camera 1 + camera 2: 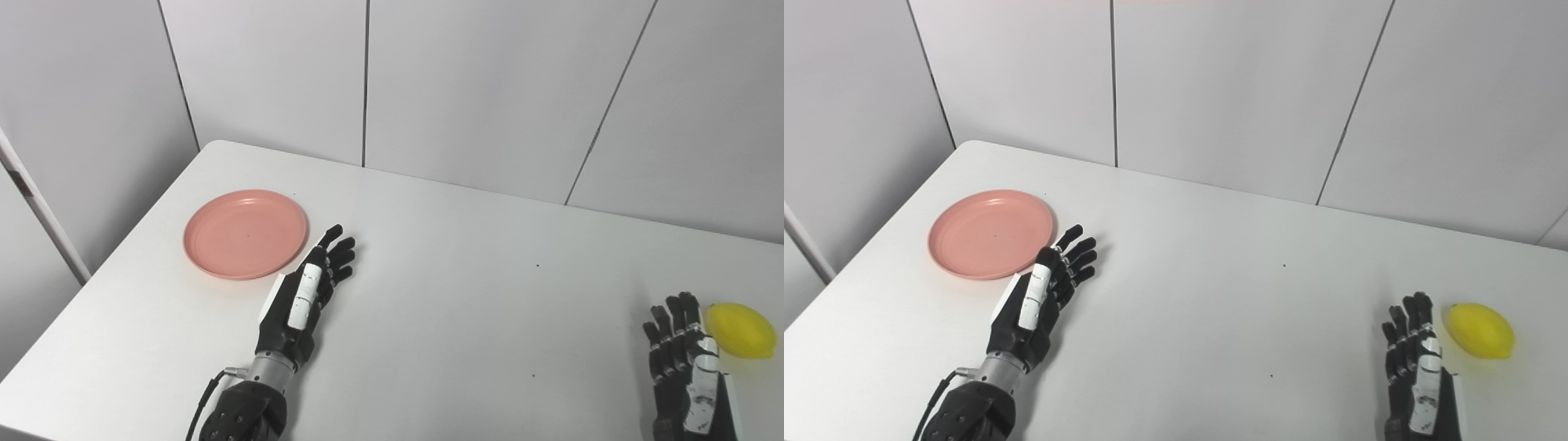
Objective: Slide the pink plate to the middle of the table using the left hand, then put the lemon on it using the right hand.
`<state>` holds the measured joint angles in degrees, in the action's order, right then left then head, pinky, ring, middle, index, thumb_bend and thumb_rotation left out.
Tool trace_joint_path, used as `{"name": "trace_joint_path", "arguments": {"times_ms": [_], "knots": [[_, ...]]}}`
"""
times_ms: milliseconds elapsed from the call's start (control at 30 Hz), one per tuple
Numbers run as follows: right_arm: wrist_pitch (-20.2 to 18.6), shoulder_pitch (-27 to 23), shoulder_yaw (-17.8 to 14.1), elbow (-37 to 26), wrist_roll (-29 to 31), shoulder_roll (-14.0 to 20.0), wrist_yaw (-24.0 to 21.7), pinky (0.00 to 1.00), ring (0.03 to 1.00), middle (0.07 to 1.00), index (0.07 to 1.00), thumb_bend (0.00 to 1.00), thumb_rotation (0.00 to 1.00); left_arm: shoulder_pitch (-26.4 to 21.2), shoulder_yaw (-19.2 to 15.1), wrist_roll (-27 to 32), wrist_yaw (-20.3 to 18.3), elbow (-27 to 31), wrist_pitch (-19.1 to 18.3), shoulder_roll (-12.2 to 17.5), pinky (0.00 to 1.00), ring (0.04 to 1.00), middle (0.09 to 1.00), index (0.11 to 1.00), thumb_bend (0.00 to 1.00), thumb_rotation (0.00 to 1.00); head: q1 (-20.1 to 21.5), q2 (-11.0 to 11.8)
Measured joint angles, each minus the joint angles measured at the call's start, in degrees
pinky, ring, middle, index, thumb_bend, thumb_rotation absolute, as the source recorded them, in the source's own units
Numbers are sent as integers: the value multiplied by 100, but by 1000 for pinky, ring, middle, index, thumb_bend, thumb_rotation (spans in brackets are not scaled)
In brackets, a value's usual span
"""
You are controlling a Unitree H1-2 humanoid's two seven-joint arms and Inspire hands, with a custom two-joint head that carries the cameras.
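The pink plate [245, 233] lies flat and empty on the left part of the white table [465, 294]. My left hand [309, 288] is open just to the right of the plate's near right rim, fingers stretched forward and apart, not touching it. The yellow lemon [741, 329] rests on the table at the far right. My right hand [683, 349] is open beside the lemon on its left, fingers pointing away from me, holding nothing.
Grey wall panels [465, 86] rise right behind the table's far edge. The table's left edge runs diagonally past the plate, with a rounded far left corner [214, 144]. A few small dark specks dot the tabletop.
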<state>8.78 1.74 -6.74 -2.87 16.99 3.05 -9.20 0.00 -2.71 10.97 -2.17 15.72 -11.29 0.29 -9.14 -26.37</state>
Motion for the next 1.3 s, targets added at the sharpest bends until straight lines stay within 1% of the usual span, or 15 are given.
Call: {"name": "trace_joint_path", "arguments": {"times_ms": [200, 300, 333, 433, 467, 533, 633, 733, 800, 867, 933, 1033, 1167, 1267, 1300], "knots": [[32, -10, 4, 6, -35, -22, 2, 1000, 976, 984, 974, 627, 938, -475, -169, 1, 78, 198, -401, 87, 869, 861, 858, 838, 930, 900, 26, 9], [53, -35, 5, 34, -36, -28, 0, 1000, 973, 983, 974, 625, 941, -756, -253, 8, 93, 409, -606, 175, 876, 869, 869, 852, 938, 913, 35, 18], [61, -45, 8, 44, -39, -29, -2, 1000, 972, 983, 974, 625, 941, -851, -285, 62, 96, 492, -720, 211, 877, 870, 870, 853, 938, 914, 35, 18], [81, -68, 17, 61, -42, -39, -6, 1000, 975, 985, 978, 622, 945, -1029, -393, 355, 61, 653, -1179, 361, 926, 896, 880, 876, 931, 937, 26, 26], [93, -71, 19, 63, -42, -42, -12, 1000, 975, 983, 976, 623, 944, -1074, -434, 463, 56, 690, -1326, 420, 925, 893, 877, 871, 928, 941, 26, 35], [119, -73, 22, 67, -41, -42, -27, 1000, 976, 983, 975, 625, 941, -1173, -537, 691, 50, 700, -1495, 550, 903, 879, 873, 864, 931, 943, 35, 35], [157, -75, 24, 76, -39, -41, -39, 1000, 976, 982, 973, 623, 941, -1355, -667, 1010, 43, 626, -1559, 883, 886, 872, 873, 869, 937, 950, 35, 35], [160, -77, 24, 79, -39, -41, -39, 1000, 975, 978, 968, 624, 940, -1528, -810, 1232, -48, 358, -1568, 1184, 881, 870, 870, 873, 926, 966, 26, 44], [162, -77, 23, 82, -40, -41, -38, 1000, 973, 977, 968, 621, 932, -1609, -882, 1287, -160, 155, -1567, 1344, 876, 863, 857, 867, 931, 950, 26, 44], [168, -80, 21, 91, -40, -41, -37, 1000, 970, 976, 967, 622, 928, -1690, -947, 1356, -242, -71, -1561, 1454, 873, 858, 850, 863, 934, 942, 26, 35], [178, -90, 21, 107, -42, -42, -37, 992, 965, 971, 963, 624, 935, -1790, -1039, 1375, -354, -446, -1542, 1569, 869, 853, 845, 866, 954, 938, 44, 26], [218, -90, 22, 112, -68, -42, -36, 992, 965, 974, 967, 628, 935, -1909, -1118, 1365, -441, -718, -1517, 1738, 890, 870, 851, 868, 966, 929, 53, 18], [223, -91, 23, 116, -72, -42, -36, 984, 960, 968, 960, 636, 916, -2107, -1194, 1363, -630, -987, -1421, 1993, 860, 859, 852, 884, 967, 942, 70, 9], [224, -91, 19, 116, -73, -45, -28, 983, 958, 964, 956, 641, 912, -2248, -1333, 1376, -651, -1079, -1421, 2095, 863, 856, 858, 879, 968, 941, 79, 9], [224, -91, 18, 116, -73, -45, -27, 983, 959, 966, 956, 643, 913, -2282, -1388, 1377, -650, -1080, -1421, 2102, 886, 868, 872, 890, 966, 951, 79, 9]]}}
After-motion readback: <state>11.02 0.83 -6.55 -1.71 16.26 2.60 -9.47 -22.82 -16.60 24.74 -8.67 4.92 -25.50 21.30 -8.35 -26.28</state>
